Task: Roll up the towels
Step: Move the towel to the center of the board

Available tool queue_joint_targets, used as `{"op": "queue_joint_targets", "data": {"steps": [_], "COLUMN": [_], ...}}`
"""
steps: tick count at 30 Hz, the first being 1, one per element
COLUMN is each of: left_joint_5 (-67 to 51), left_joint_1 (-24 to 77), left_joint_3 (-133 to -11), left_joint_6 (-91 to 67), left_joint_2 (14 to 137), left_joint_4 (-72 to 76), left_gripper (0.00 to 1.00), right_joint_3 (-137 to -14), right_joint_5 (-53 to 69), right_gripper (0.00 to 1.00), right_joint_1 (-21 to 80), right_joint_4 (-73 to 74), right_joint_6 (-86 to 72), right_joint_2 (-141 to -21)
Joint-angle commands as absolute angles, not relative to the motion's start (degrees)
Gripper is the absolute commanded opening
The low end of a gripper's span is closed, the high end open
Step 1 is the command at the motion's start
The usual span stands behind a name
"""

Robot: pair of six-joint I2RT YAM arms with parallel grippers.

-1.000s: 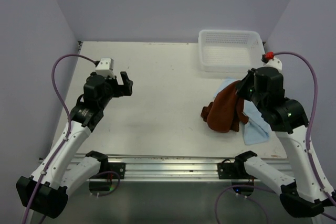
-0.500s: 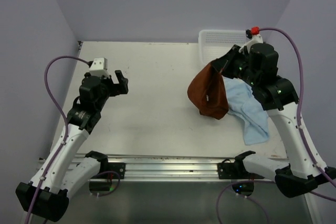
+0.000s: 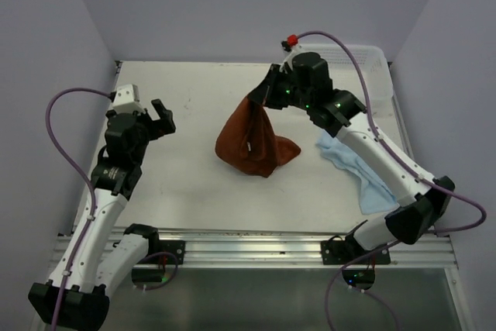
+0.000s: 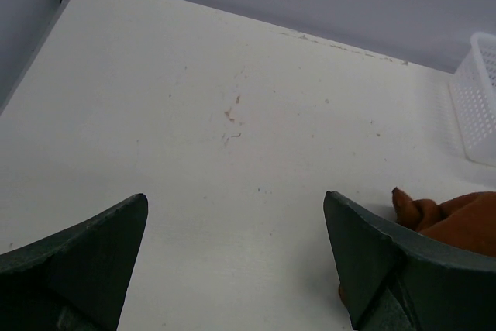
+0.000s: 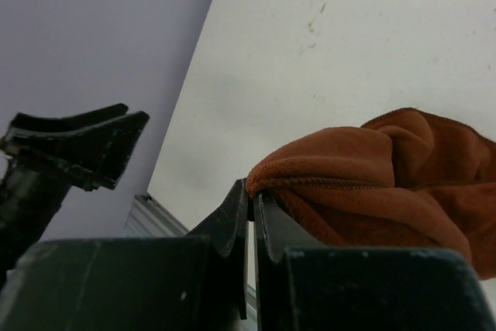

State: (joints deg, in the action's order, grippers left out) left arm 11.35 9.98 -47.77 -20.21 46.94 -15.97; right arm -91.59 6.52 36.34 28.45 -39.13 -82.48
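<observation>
A rust-brown towel hangs bunched from my right gripper, its lower part resting on the table's middle. In the right wrist view the gripper is shut on the towel's hem. A light blue towel lies crumpled at the right. My left gripper is open and empty above the left of the table. In the left wrist view its two fingers stand wide apart, with a corner of the brown towel showing past the right one.
A white mesh basket stands at the back right, partly behind my right arm; its edge shows in the left wrist view. Purple walls close the table on three sides. A metal rail runs along the near edge.
My right gripper has carried the brown towel from the right side, off the blue towel, leftward to the table's middle. My left gripper has drawn back a little to the left.
</observation>
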Motion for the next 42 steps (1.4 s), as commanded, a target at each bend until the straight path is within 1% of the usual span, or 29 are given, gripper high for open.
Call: {"op": "queue_joint_targets", "data": {"steps": [1,4,6,7,8,9,11,12,14,18,19,21,22,23,25,26,28,32,35,38,40,42], "left_joint_5": [15.0,15.6,15.3,14.9,14.8,14.6,13.8,13.5,12.6,9.5,7.5,3.3,1.3,0.3,-5.9,-7.3,-10.7,-11.8,-11.2,-7.6,-7.2,-7.3], "left_joint_1": [9.4,9.1,9.1,9.1,9.1,9.1,9.1,9.1,9.1,9.1,9.1,9.1,9.1,9.1,9.1,9.1,9.5,11.0,13.8,18.8,22.1,23.3], "left_joint_3": [-48.5,-48.5,-48.4,-48.4,-48.4,-48.3,-48.4,-48.4,-48.4,-48.2,-48.2,-48.1,-47.9,-48.1,-48.0,-48.0,-47.7,-47.5,-47.9,-48.9,-49.1,-49.1], "left_joint_6": [-20.1,-19.9,-19.9,-19.8,-19.8,-19.8,-19.7,-19.6,-19.6,-19.5,-19.3,-19.1,-18.8,-18.9,-19.1,-19.2,-19.6,-20.2,-19.7,-19.2,-19.2,-19.4], "left_joint_2": [44.8,44.2,44.2,44.3,44.6,44.8,45.5,45.9,46.6,48.0,48.3,49.9,50.6,52.3,54.0,55.7,57.5,62.6,66.1,70.1,72.8,74.6], "left_joint_4": [-14.7,-14.7,-14.6,-14.6,-14.6,-14.5,-14.6,-14.5,-14.4,-13.9,-13.7,-13.3,-12.7,-12.7,-12.1,-12.0,-11.5,-11.9,-12.9,-15.4,-15.7,-15.6], "left_gripper": [1.0,1.0,1.0,1.0,1.0,1.0,1.0,1.0,1.0,1.0,1.0,1.0,1.0,1.0,1.0,0.99,0.97,0.96,0.95,0.94,0.92,0.89], "right_joint_3": [-91.6,-92.2,-95.7,-97.4,-101.7,-104.3,-111.4,-113.1,-114.7,-110.2,-108.7,-103.0,-100.7,-95.6,-90.5,-85.6,-80.9,-68.2,-61.6,-57.9,-56.6,-55.6], "right_joint_5": [6.6,6.9,8.3,9.5,10.4,11.7,11.0,10.3,9.6,7.8,7.5,8.0,8.5,8.7,7.7,5.9,4.1,2.2,1.8,0.4,-1.3,-2.3], "right_gripper": [0.0,0.0,0.0,0.04,0.12,0.33,0.39,0.46,0.52,0.57,0.58,0.58,0.57,0.56,0.54,0.52,0.51,0.48,0.46,0.45,0.45,0.44], "right_joint_1": [38.9,41.0,41.9,42.4,42.6,42.6,42.6,42.5,41.8,38.8,36.8,34.3,31.8,30.9,29.3,29.1,29.0,28.7,28.3,28.1,27.9,27.4], "right_joint_4": [22.4,20.2,20.0,20.0,20.5,22.9,26.4,29.4,30.8,30.0,29.8,28.7,28.1,27.2,26.3,25.9,25.1,23.1,21.2,21.3,22.0,23.4], "right_joint_6": [-40.5,-40.3,-39.6,-39.4,-39.1,-38.9,-37.9,-37.5,-37.4,-38.3,-38.6,-39.6,-39.9,-40.0,-38.9,-38.2,-36.9,-37.5,-38.4,-37.8,-36.5,-35.4], "right_joint_2": [-87.4,-94.5,-101.4,-103.8,-109.4,-111.8,-115.9,-118.1,-118.3,-113.2,-110.2,-107.2,-103.5,-101.8,-97.6,-93.3,-89.4,-79.0,-75.1,-71.3,-69.5,-68.9]}}
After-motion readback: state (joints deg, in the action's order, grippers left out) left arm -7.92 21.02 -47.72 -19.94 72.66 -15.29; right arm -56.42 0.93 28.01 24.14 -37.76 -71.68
